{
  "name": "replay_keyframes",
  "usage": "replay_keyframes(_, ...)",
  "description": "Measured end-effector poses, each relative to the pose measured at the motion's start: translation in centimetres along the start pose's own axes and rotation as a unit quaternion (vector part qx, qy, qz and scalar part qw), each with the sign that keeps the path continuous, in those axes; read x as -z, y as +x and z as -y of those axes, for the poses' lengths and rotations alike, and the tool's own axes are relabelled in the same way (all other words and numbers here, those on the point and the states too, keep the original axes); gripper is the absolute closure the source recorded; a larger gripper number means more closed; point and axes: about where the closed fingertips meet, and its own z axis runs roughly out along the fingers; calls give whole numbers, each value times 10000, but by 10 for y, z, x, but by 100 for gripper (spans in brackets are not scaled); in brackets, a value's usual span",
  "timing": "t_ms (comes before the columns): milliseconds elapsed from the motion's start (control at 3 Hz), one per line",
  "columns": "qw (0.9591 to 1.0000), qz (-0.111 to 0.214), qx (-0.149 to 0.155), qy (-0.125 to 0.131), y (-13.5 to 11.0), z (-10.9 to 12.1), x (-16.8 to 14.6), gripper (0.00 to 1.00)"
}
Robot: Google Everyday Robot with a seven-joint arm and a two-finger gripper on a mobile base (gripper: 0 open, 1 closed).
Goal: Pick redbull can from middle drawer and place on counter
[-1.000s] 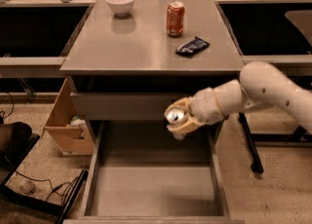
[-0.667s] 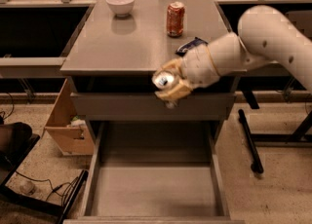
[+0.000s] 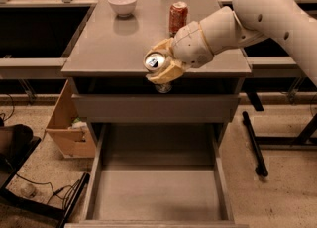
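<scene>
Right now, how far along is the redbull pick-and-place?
Done: the redbull can is out of the middle drawer, which shows only bare floor. In hand: the gripper has its fingers shut on the can at the counter's front edge. Left: carry it over the counter, set it down, release.

I can read no lettering, neither on the redbull can [image 3: 154,62] held in my pincer [image 3: 161,67] at the front edge of the worktop [image 3: 109,48], nor, seemingly, on the red soda can [image 3: 178,18].

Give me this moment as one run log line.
gripper: shut on redbull can | position: at counter front edge | middle drawer: open | placement: not yet done
</scene>
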Motion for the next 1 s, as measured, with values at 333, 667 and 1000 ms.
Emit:
replay_keyframes(333,9998,164,-54,-104,7,24,-15,100)
replay_keyframes(667,9983,563,-157,-32,0,83,-40,100)
replay_keyframes(1000,9971,698,-304,-33,-8,131,-62,100)
